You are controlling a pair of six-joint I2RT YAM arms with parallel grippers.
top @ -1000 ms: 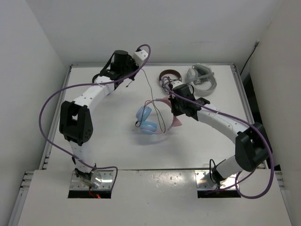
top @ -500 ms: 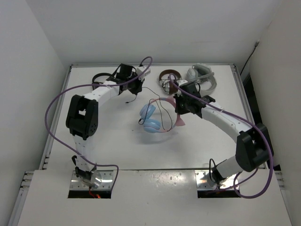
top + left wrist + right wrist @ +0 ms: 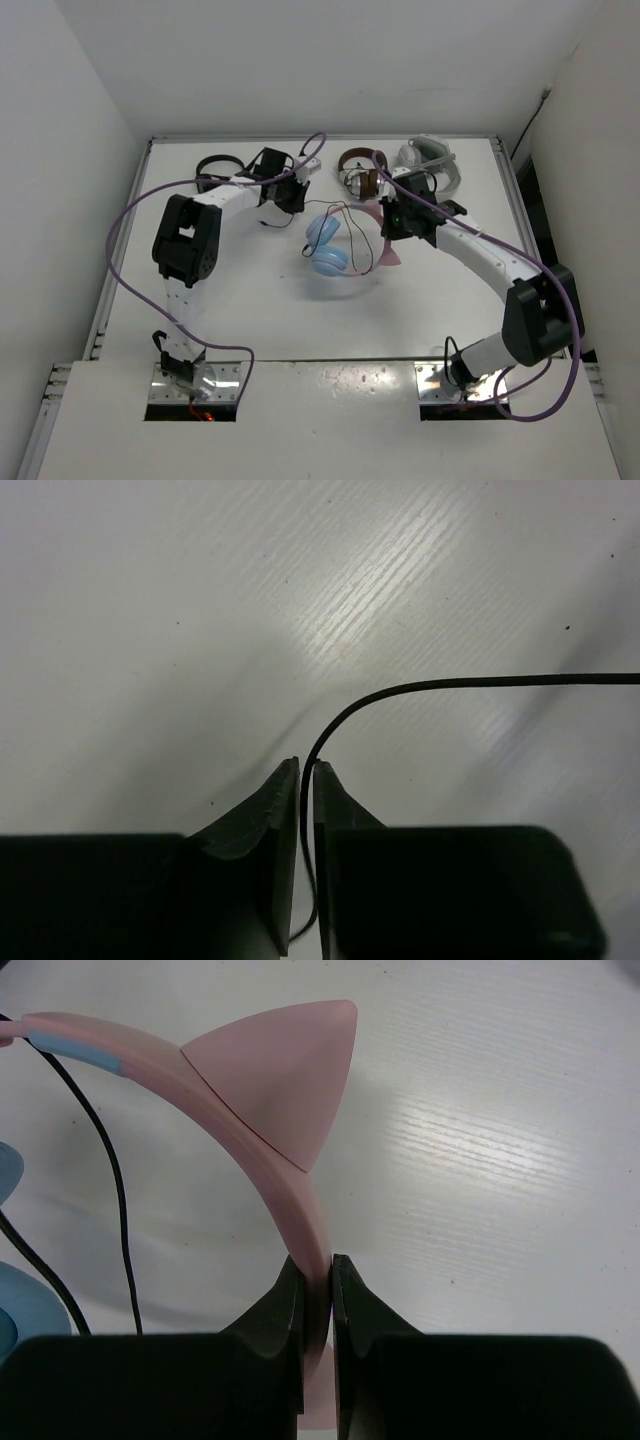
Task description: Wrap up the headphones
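Headphones (image 3: pixel 330 245) sit mid-desk, slightly right of centre. The blue ear cups (image 3: pixel 326 248) are on the left side and the pink headband (image 3: pixel 300 1190) arches off to the right.

Right end effector (image 3: pixel 317 1265) is clenched on the headband, fingers pinching the band edge-on just below a cat ear (image 3: pixel 280 1070). This is probably an anchor grip. It holds the frame fixed and turned so the loose lead can be laid around it.

Left end effector (image 3: pixel 306 772) is slightly open around the thin dark cable (image 3: pixel 450 683). The strand passes between the slightly open tips and curves away to the right, low over the desk (image 3: pixel 250 300). In the top view this arm reaches just to the upper left of the headphones, and the cable runs from it back toward the cups in a slack arc. Keeping the lead away from the frame likely gives working length for a loop.

No wraps are visible around the band, so the task looks to be in its early stage.

A black pair (image 3: pixel 214 165), a brown-and-silver pair (image 3: pixel 357 163) and a grey headset (image 3: pixel 432 165) lie along the far edge, apart from the work.
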